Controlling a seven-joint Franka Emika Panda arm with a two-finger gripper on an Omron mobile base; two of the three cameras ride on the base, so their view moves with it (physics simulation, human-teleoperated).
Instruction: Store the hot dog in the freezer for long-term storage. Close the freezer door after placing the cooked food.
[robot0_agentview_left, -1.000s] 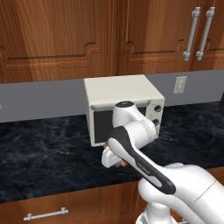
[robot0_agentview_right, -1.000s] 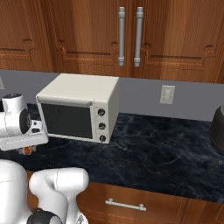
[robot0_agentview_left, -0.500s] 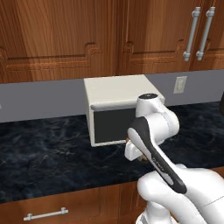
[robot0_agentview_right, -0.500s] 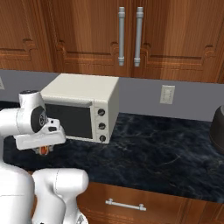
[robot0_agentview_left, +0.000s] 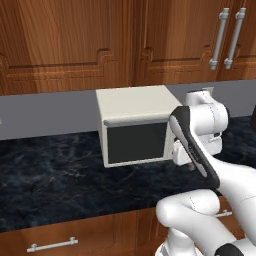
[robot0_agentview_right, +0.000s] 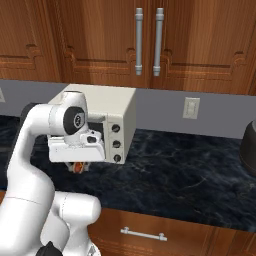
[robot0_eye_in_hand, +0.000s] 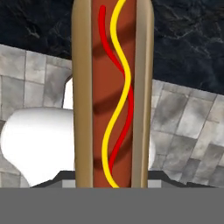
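Note:
The hot dog (robot0_eye_in_hand: 113, 96), a tan bun with a red sausage and a yellow squiggle, runs up the middle of the hand view, held lengthwise in my gripper. From the right base view its orange end (robot0_agentview_right: 76, 167) peeks out below the white hand. My gripper (robot0_agentview_right: 79, 163) is shut on the hot dog and hangs above the counter in front of the microwave's right side. In the left base view the hand (robot0_agentview_left: 200, 142) covers the microwave's right end. The freezer and the freezer door are out of view.
A cream microwave (robot0_agentview_left: 135, 130) stands on the dark marble counter (robot0_agentview_left: 50, 170) against the grey wall. Wooden upper cabinets with metal handles (robot0_agentview_right: 148, 42) hang above. A wall outlet (robot0_agentview_right: 190, 107) and a dark pot (robot0_agentview_right: 248, 145) are to the right. Grey floor tiles (robot0_eye_in_hand: 188, 131) lie below.
The arm has swung to the right across the microwave's front, carrying the hot dog with it. The grip has not changed.

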